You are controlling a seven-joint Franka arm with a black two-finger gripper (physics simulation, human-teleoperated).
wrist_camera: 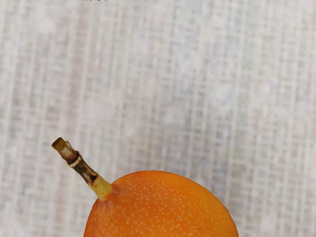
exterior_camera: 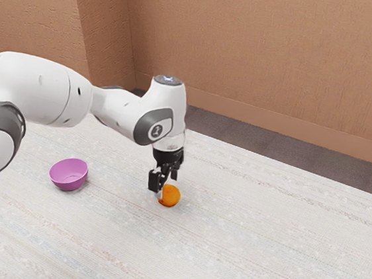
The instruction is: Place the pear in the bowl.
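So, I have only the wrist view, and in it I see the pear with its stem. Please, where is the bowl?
Observer: In the exterior view, the bowl is to that view's left of the pear.

Operator: Thank you. Does it stand upright, or is it turned over?

Observer: Upright, its opening facing up.

Operator: I understand. And the end effector, how is it placed?

Observer: The end effector points down, right at the pear.
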